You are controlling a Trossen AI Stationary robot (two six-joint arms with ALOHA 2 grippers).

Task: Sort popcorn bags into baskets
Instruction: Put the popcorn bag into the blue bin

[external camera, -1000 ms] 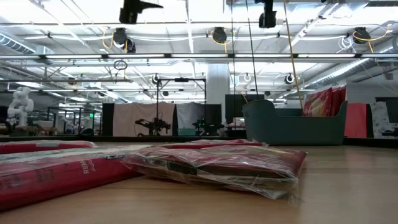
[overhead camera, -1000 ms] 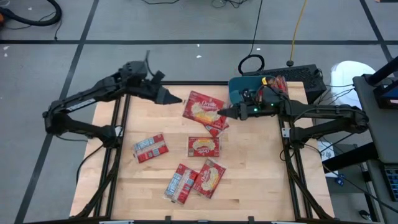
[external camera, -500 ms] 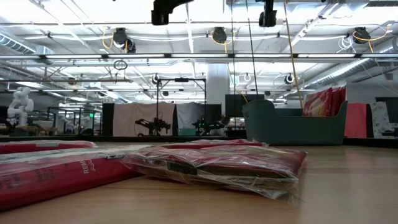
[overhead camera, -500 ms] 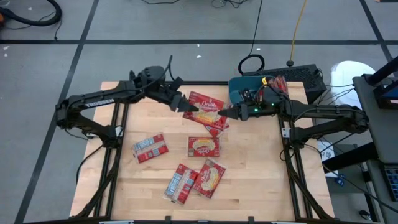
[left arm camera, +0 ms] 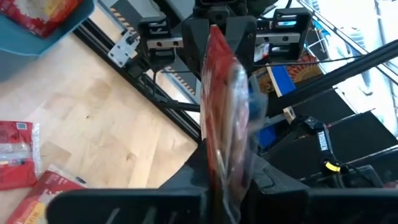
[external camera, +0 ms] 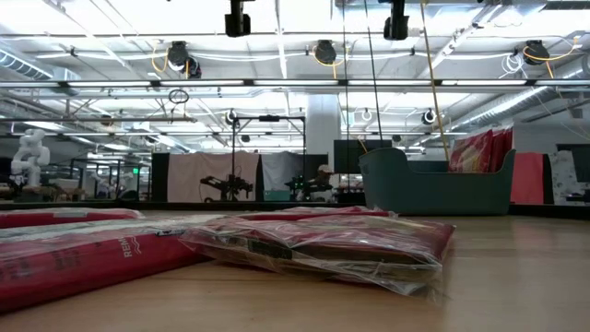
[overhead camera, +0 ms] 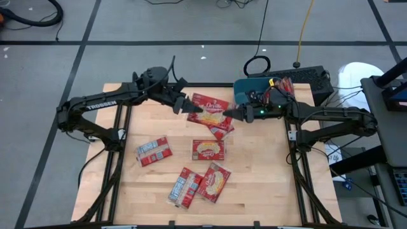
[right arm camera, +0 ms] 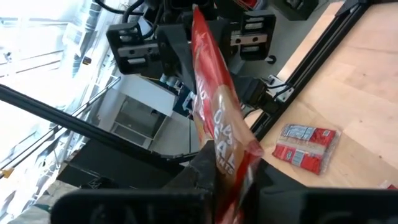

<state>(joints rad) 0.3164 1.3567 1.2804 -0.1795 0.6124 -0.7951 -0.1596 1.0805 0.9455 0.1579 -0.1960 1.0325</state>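
Popcorn bag [overhead camera: 213, 109] hangs edge-on above the table's far middle, pinched from both ends: left gripper [overhead camera: 194, 109] clamped on one edge, right gripper [overhead camera: 230, 114] clamped on the other. Teal basket [overhead camera: 245, 89] sits just beyond the right gripper, already holding packets. I'd say one side should let go cleanly first, otherwise the wrapper stretches or tears during the handover.

A black keyboard [overhead camera: 310, 77] lies behind the wooden table [overhead camera: 254, 178], near a yellow cable [overhead camera: 305, 25].
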